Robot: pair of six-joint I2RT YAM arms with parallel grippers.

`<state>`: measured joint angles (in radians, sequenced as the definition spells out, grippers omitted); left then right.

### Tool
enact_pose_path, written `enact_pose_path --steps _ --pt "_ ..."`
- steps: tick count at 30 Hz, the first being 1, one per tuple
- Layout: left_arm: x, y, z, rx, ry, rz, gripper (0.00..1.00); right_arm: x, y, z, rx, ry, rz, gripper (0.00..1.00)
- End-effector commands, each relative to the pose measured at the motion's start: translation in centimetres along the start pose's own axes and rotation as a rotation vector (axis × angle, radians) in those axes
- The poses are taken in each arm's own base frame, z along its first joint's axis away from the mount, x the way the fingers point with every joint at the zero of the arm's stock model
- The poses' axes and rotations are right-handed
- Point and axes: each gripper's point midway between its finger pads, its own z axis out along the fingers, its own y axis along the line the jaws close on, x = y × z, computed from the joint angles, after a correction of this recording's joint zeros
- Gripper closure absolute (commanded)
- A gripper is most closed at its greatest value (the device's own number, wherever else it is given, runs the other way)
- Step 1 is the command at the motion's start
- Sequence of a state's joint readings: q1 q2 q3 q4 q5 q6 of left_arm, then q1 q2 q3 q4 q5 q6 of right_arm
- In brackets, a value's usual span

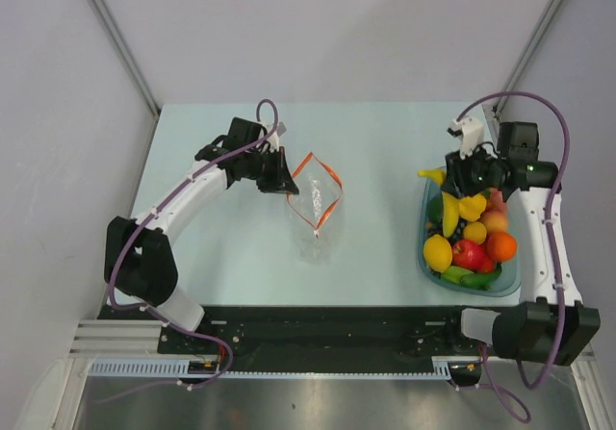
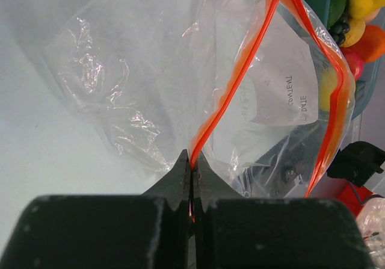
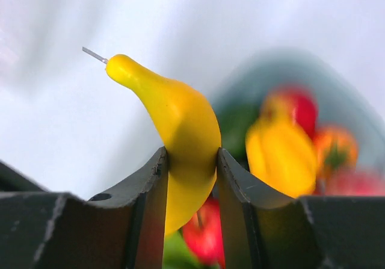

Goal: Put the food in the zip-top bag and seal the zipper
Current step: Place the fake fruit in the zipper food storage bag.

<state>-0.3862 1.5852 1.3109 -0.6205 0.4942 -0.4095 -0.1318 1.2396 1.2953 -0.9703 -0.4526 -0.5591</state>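
The clear zip-top bag (image 1: 315, 204) lies mid-table with its mouth held open, and its red-orange zipper (image 1: 306, 170) forms the rim. My left gripper (image 1: 285, 179) is shut on the zipper (image 2: 240, 70) at the bag's (image 2: 126, 82) left corner. My right gripper (image 1: 452, 172) is shut on a yellow banana (image 3: 180, 130), which pokes out to the left over the rim of the teal tub (image 1: 424, 249) as the banana (image 1: 432, 174). The rest of the food (image 1: 472, 238) lies in the tub: a yellow pepper, lemon, red tomato, orange, peach and green pieces.
The teal tub stands at the table's right edge, under the right arm. Grey walls close in the table at the back and sides. A black rail (image 1: 318, 329) runs along the near edge.
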Motion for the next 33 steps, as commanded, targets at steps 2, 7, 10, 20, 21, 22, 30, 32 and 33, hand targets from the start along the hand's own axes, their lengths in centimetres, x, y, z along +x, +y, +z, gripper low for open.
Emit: enact_pose_path --steps 2,7,10,20,21,22,30,32,33 --pt "-0.9 -1.5 -0.4 0.042 -0.012 0.036 1.00 -15.0 7.1 -4.5 -0.153 -0.552 -0.121 1.00" --pt "-1.2 -2.2 -0.5 0.056 -0.008 0.048 1.00 -22.5 13.7 -6.3 -0.367 -0.821 -0.161 1.00" --pt "-1.1 -2.6 -0.5 0.072 -0.004 0.056 1.00 -25.0 17.5 -6.5 -0.488 -0.922 -0.209 1.00" --pt "-0.9 -3.5 -0.7 0.093 -0.006 0.078 1.00 -24.5 25.7 -1.5 -0.719 -0.950 -0.442 1.00" --pt "-1.0 -3.6 -0.8 0.094 -0.010 0.079 1.00 -24.1 25.9 -0.8 -0.732 -0.932 -0.449 1.00" --pt "-1.0 -3.6 -0.8 0.094 -0.010 0.079 1.00 -23.7 26.1 -0.2 -0.740 -0.917 -0.467 1.00" --pt "-1.5 -4.2 -1.2 0.109 -0.019 0.090 1.00 -17.6 27.1 4.1 -0.857 -0.643 -0.432 0.21" --pt "-1.5 -4.2 -1.1 0.108 -0.019 0.092 1.00 -17.2 26.7 4.1 -0.833 -0.613 -0.406 0.17" --pt "-1.4 -4.2 -1.1 0.108 -0.016 0.090 1.00 -17.4 26.4 3.6 -0.819 -0.622 -0.404 0.17"
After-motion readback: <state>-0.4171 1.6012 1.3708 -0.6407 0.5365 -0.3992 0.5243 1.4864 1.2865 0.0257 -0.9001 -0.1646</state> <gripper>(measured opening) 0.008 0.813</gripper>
